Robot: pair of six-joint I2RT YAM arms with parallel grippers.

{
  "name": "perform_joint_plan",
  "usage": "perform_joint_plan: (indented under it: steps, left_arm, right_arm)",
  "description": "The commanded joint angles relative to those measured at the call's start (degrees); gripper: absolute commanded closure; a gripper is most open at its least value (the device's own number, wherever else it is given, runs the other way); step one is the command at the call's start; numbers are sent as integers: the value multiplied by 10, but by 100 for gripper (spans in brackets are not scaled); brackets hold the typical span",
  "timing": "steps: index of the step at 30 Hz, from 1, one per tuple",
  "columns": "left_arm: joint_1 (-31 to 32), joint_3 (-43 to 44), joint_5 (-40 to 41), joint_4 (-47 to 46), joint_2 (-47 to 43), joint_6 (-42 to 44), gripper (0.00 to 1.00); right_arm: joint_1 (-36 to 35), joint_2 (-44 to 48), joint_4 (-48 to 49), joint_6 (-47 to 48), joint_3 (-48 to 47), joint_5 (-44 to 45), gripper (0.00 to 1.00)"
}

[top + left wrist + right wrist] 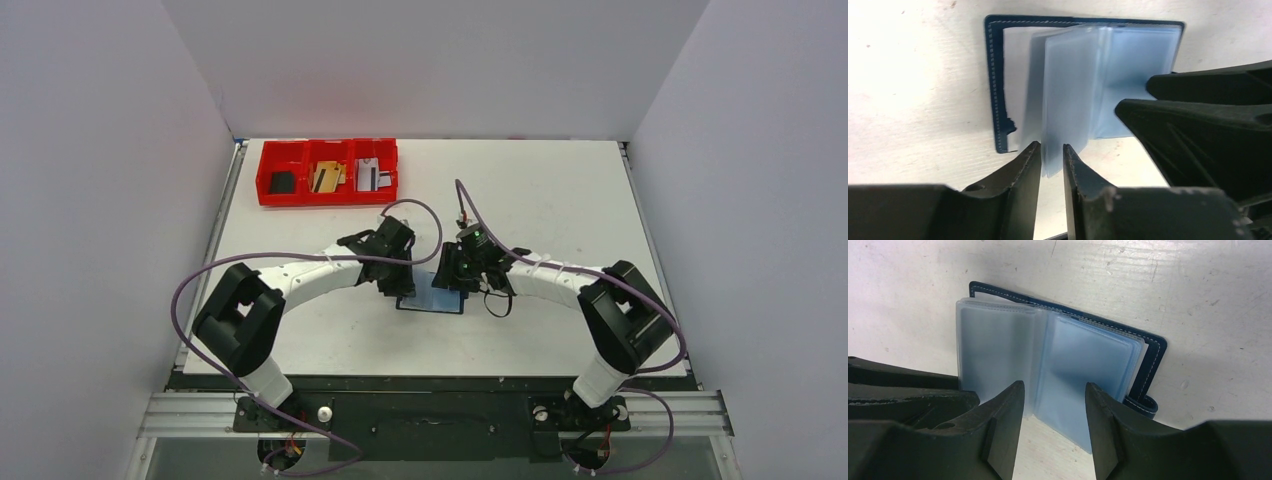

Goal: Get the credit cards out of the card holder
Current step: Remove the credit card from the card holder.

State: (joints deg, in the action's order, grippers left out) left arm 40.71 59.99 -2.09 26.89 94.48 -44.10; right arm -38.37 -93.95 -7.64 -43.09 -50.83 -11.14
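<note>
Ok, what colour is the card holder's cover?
Card holder cover: navy, pale stitching; right wrist view shows best.

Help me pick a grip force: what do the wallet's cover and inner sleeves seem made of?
The wallet cover: navy leather or imitation, matte, judging by pale stitching along its edge. The sleeves: thin frosted bluish plastic, translucent, slightly glossy; one leaf flexes.

the card holder [1150,347] has a smooth navy leather-like cover with pale thread stitching; its sleeves [1083,365] are frosted, translucent blue plastic. the table [1198,290] is matt white, scuffed and speckled. the fingers [1088,185] are matt black plastic, finely ridged. the tray [330,197] is red plastic.
</note>
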Motion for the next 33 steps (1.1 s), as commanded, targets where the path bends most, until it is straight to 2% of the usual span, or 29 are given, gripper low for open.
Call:
perform_joint_plan:
  steps: [1, 11, 15, 19, 21, 33]
  left_arm:
    - [-2, 0, 40, 16, -22, 24, 78]
    - [-4, 15, 87, 54, -37, 54, 67]
    - [-4, 18, 56, 29, -45, 65, 63]
    - [-2, 33, 31, 7, -20, 61, 62]
    - [-1, 39, 29, -2, -5, 60, 63]
    - [-3, 52, 24, -25, 57, 66, 72]
  right_arm:
    - [-5, -12, 9, 3, -26, 21, 55]
    - [-2, -20, 8, 3, -21, 28, 55]
    - [0, -19, 7, 0, -15, 32, 59]
    - [5, -11, 7, -2, -8, 34, 73]
    - [5, -5, 3, -1, -8, 34, 76]
    - [7, 27, -46, 14, -15, 74, 76]
